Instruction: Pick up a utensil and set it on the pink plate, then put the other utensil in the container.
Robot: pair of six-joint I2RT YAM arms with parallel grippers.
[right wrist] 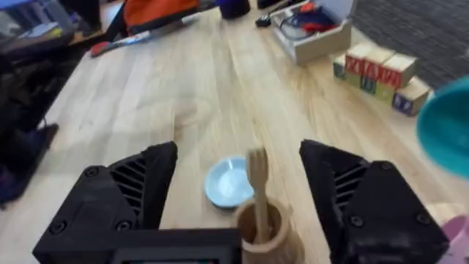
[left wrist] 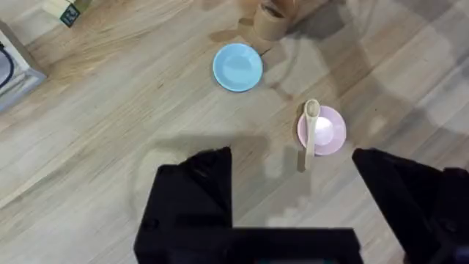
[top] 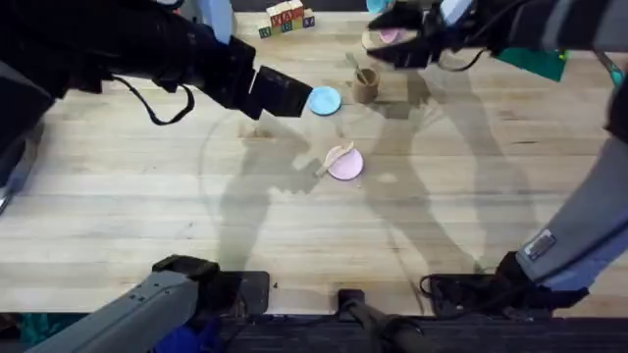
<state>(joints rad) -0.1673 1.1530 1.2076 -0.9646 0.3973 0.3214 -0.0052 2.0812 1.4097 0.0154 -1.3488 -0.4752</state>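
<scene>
One camera looks down from high above my table [top: 147,216], my left wrist looks down too, and my right wrist peers close at the container [right wrist: 265,233], also seen by both others.

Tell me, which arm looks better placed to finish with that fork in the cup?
The right: its end effector is open near the container, where the other utensil already stands. The left end effector hangs open beside the blue plate.
</scene>
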